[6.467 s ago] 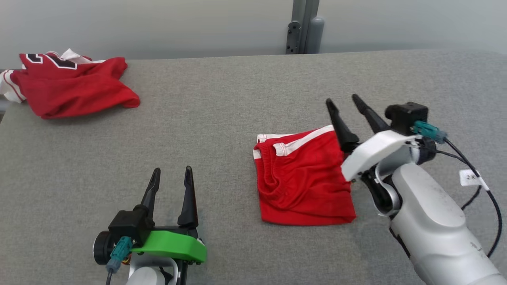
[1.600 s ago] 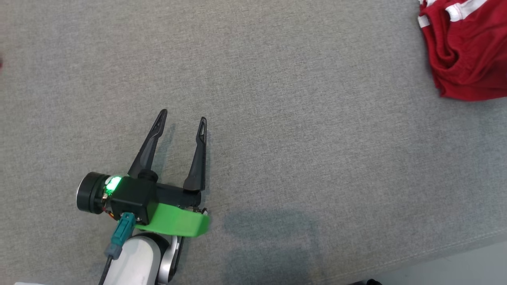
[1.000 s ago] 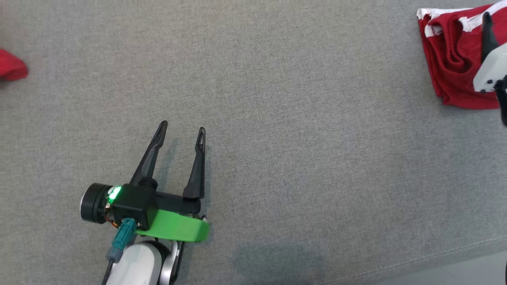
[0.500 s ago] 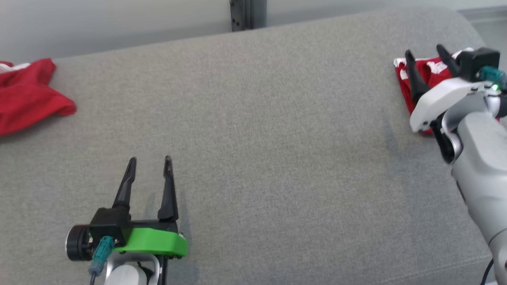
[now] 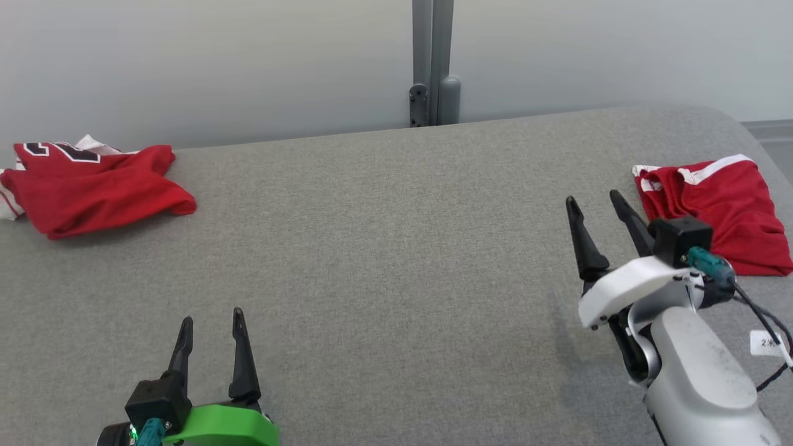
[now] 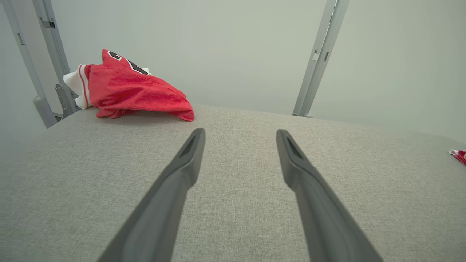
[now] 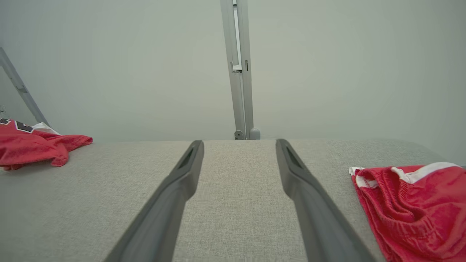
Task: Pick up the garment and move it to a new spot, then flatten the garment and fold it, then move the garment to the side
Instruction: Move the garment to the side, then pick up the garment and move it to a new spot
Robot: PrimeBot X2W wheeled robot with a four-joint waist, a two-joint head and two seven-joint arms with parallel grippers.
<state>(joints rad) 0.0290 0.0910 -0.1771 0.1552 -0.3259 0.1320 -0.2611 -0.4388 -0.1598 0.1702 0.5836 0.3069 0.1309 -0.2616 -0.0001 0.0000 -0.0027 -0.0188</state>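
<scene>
Folded red shorts with white trim [image 5: 712, 207] lie at the right edge of the grey table [image 5: 396, 248], also in the right wrist view [image 7: 411, 203]. My right gripper [image 5: 596, 201] hovers open just left of them, holding nothing. A crumpled red jersey with black-and-white lettering [image 5: 93, 186] sits at the far left, seen again in the left wrist view [image 6: 131, 91]. My left gripper [image 5: 210, 319] stands open and empty at the bottom left, well short of the jersey.
A grey metal post [image 5: 432, 62] rises behind the table against a pale wall. A second slanted post [image 6: 43, 62] stands behind the jersey. A tagged black cable [image 5: 765, 334] hangs off my right wrist. The table's right corner curves away near the shorts.
The head camera has tilted up and swung, so the wall and both garments show again. My right gripper now sits left of the shorts rather than over them. Both grippers stay open.
</scene>
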